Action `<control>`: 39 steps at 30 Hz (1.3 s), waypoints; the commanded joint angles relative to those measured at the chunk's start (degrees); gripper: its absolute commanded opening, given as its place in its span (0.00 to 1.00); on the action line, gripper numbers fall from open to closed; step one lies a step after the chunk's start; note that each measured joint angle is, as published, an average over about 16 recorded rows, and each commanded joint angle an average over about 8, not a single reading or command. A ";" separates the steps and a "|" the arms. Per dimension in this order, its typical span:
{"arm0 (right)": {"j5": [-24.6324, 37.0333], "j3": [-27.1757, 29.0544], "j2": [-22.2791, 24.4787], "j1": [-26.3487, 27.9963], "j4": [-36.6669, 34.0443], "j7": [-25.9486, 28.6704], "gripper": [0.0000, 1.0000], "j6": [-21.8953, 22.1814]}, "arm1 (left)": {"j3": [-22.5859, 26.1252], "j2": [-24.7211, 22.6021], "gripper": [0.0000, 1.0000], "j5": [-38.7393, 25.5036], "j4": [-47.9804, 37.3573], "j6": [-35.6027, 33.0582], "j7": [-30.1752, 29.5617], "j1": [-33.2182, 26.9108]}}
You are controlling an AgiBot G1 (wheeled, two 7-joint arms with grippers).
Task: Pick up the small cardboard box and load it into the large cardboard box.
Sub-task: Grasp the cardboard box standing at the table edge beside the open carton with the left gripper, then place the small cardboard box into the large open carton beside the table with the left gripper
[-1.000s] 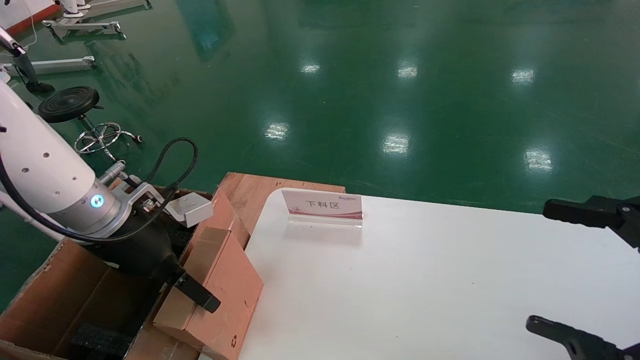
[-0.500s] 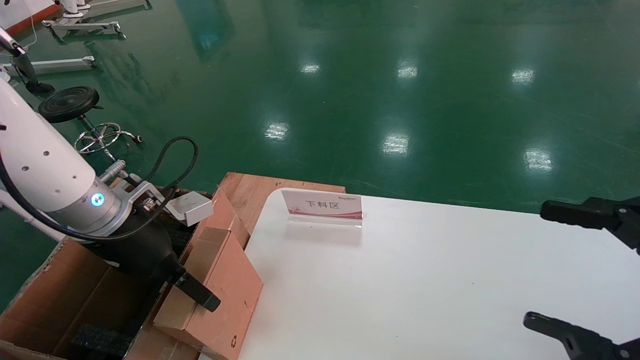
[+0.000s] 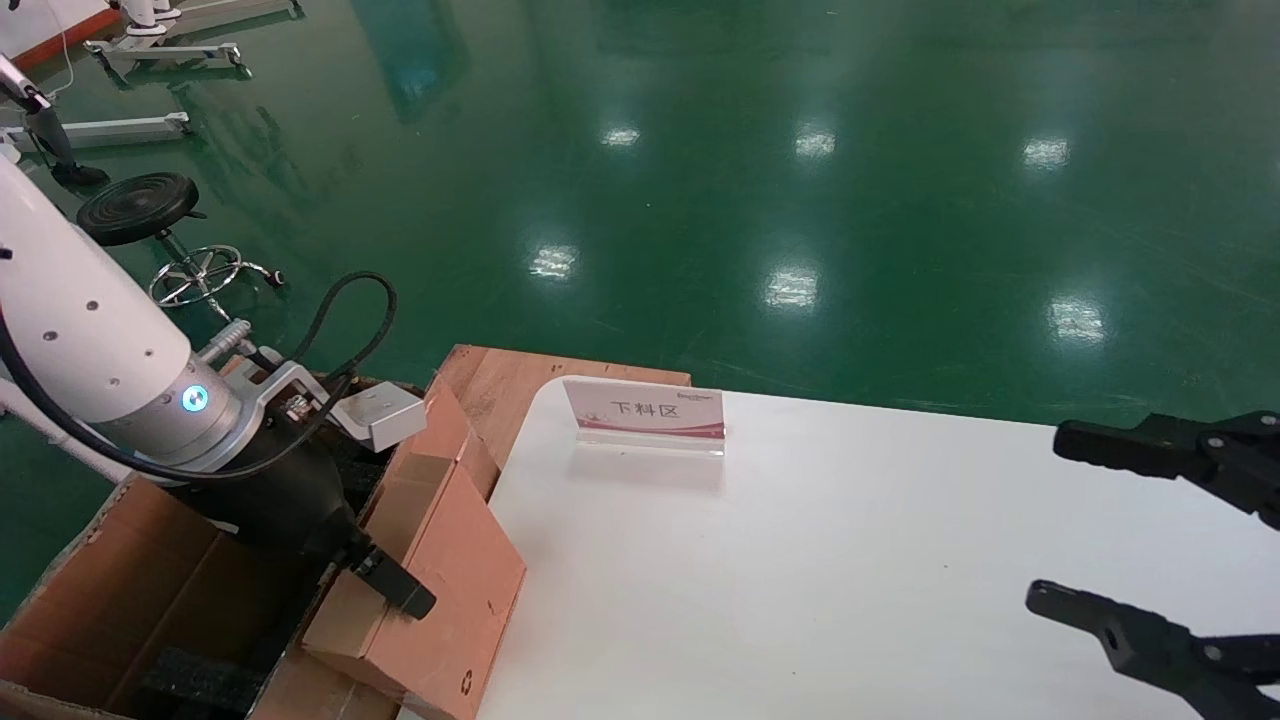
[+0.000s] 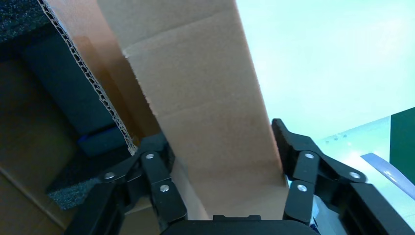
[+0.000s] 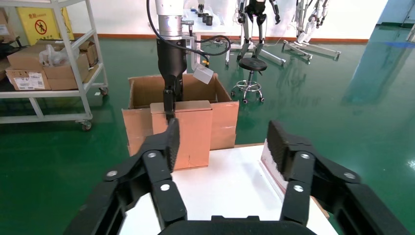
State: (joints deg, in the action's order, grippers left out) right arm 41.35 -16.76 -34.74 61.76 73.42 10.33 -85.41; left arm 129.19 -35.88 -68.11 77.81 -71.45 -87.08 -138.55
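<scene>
Small box [image 3: 440, 570]: flat pinkish-brown carton standing on edge and tilted, wedged at the near-left corner of the white bench [image 3: 850, 560], over the rim of the large box [image 3: 110, 590]. Its long axis runs from the far side toward the robot; the broad face turns toward the bench, the pale tan narrow side faces up. A dark recycling mark shows at its near lower corner.

Large box: brown corrugated carton on the floor left of the bench, flaps open, dark foam inside.

Left pincer [image 3: 385, 585]: closing across the small box's narrow side, one finger [image 4: 288, 147] on the bench-facing face, the other [image 4: 156, 156] on the face toward the large box. Jaws spread a little wider than the carton is thick. The white left arm [image 3: 80, 330] slopes down from the left, wrist angled toward the bench, cable looping above it.

Right pincer [image 3: 1100, 530]: spread wide, holding nothing, above the bench's right side, well apart from both boxes, pointing left toward them.

Sign [image 3: 645, 412]: small placard standing at the bench's far edge.
</scene>
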 commanded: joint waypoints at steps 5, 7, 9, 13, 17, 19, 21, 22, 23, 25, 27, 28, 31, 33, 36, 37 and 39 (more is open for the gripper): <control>0.00 0.00 0.00 0.00 0.00 0.00 0.00 0.00 | 0.00 -0.02 0.00 -0.03 0.00 -0.03 -0.03 -0.02; 0.00 0.00 0.00 0.00 0.00 0.00 0.00 0.00 | 0.00 -0.03 0.00 -0.04 0.00 -0.03 -0.04 -0.03; 0.00 0.00 0.00 0.00 0.00 0.00 0.00 0.00 | 0.00 -0.03 0.00 -0.05 0.00 -0.04 -0.05 -0.04; 0.00 0.00 0.00 0.00 0.00 0.00 0.00 0.00 | -0.02 -0.14 0.00 0.00 -0.28 -0.09 0.08 -0.02; 0.00 0.00 0.00 0.01 -0.01 -0.01 0.00 -0.01 | -0.44 -0.83 0.00 -0.12 -0.96 -0.46 0.60 -0.83; 0.00 -0.01 0.00 0.01 -0.02 -0.01 0.00 -0.01 | -0.91 -1.38 0.00 -0.51 -1.18 -0.80 0.77 -2.12; 0.00 -0.02 0.00 0.02 -0.03 -0.02 0.00 -0.01 | -1.53 -2.11 0.00 -1.25 -1.19 -1.35 0.80 -4.18; 0.00 -0.02 0.00 0.02 -0.03 -0.02 0.00 -0.01 | -1.89 -2.48 0.00 -1.69 -1.14 -1.65 0.74 -5.42; -0.01 -0.03 0.00 0.03 -0.04 -0.02 0.00 -0.01 | -2.25 -2.90 0.00 -2.19 -1.07 -2.02 0.66 -6.77; -0.01 -0.03 0.00 0.03 -0.04 -0.03 0.00 -0.01 | -3.05 -3.72 0.00 -3.28 -0.94 -2.67 0.64 -9.56; -0.01 -0.04 0.00 0.03 -0.05 -0.03 0.00 -0.01 | -3.90 -4.63 0.00 -4.34 -0.87 -3.48 0.72 -12.50; -0.02 -0.05 0.00 0.03 -0.05 -0.03 0.00 -0.01 | -4.35 -5.07 0.00 -4.83 -0.87 -3.88 0.81 -13.98; -0.02 -0.06 0.01 0.04 -0.05 -0.04 0.00 -0.01 | -5.60 -6.45 0.00 -6.29 -0.96 -5.72 0.82 -18.49; -0.03 -0.06 0.01 0.04 -0.05 -0.04 0.00 -0.01 | -6.46 -7.22 0.00 -7.17 -1.08 -7.27 0.54 -21.30; -0.03 -0.07 0.01 0.04 -0.05 -0.05 0.00 0.00 | -7.93 -8.17 0.00 -8.66 -1.30 -10.16 -0.45 -24.68; -0.04 -0.08 0.01 0.04 -0.05 -0.05 0.00 0.00 | -8.50 -8.44 0.00 -9.26 -1.37 -11.27 -0.93 -25.49; -0.04 -0.08 0.02 0.05 -0.05 -0.05 0.00 0.00 | -9.78 -8.99 0.00 -10.58 -1.47 -13.68 -2.16 -26.62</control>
State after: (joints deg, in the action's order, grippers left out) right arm 41.31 -16.85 -34.73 61.80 73.37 10.28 -85.41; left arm 119.84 -44.74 -78.53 76.51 -85.02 -89.73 -164.25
